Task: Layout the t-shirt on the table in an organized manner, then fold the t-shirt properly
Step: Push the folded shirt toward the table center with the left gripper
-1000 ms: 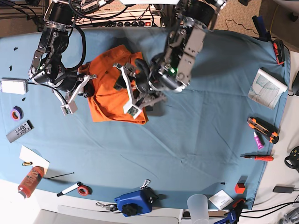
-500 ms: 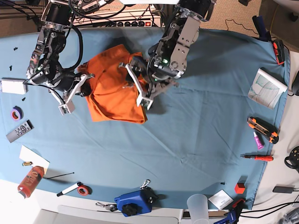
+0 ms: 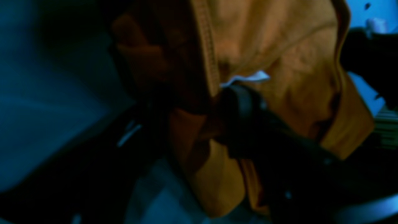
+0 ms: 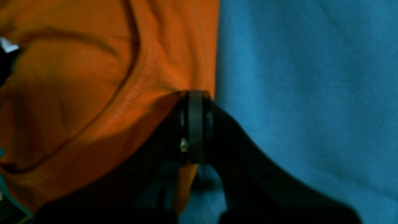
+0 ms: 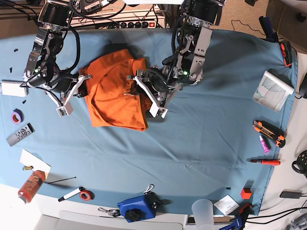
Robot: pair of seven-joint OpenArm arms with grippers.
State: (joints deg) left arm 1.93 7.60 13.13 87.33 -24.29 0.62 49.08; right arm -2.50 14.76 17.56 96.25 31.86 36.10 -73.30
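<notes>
Cloth is pinched tight in the right gripper (image 4: 194,124) at the t-shirt (image 5: 112,98) edge; the left gripper (image 3: 199,105), straddling a fold by the white tag (image 3: 248,77), has not closed yet. Bunched above the table (image 5: 201,143) between both arms, the shirt should spread best if they pull apart evenly, low to the surface — no jerks.

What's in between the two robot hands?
In the base view, the t-shirt fills the stretch between the right gripper and left gripper.
</notes>
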